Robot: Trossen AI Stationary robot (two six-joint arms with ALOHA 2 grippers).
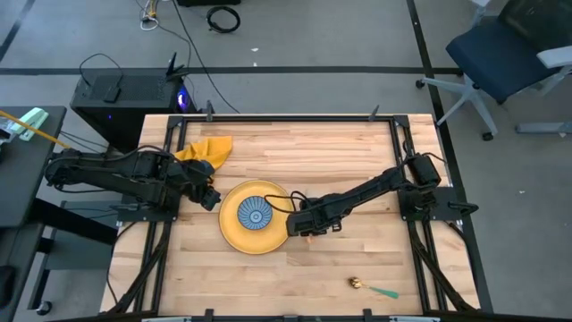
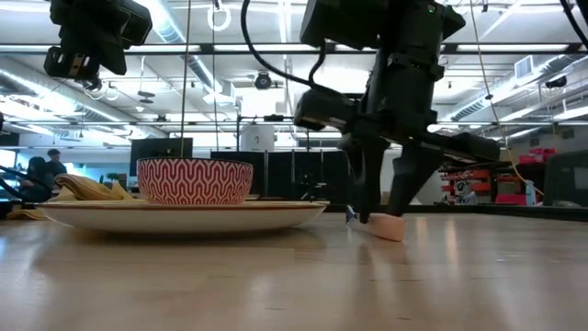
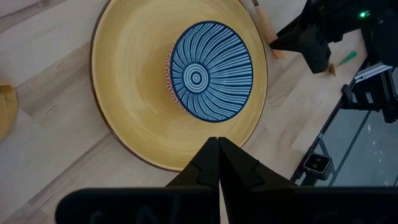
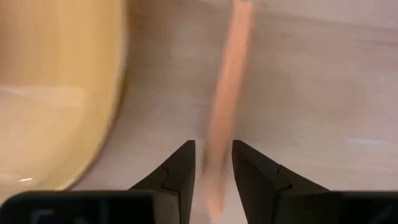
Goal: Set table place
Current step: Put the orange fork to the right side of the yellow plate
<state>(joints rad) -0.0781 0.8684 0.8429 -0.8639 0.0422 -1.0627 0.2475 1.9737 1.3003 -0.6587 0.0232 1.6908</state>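
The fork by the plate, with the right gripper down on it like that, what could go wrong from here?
The right gripper straddles the fork near one end of its orange handle, so the fork may swing or tip if lifted. The fork lies close beside the plate, so a drag could nudge the plate and the bowl on it. The left gripper, shut, hovers beside the plate, so the arms could crowd each other.

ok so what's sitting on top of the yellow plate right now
Only the bowl sits on the yellow plate, about at its middle. The bowl looks empty. The plate surface under it is covered. The fork lies off the plate, between the right pincer's fingers.
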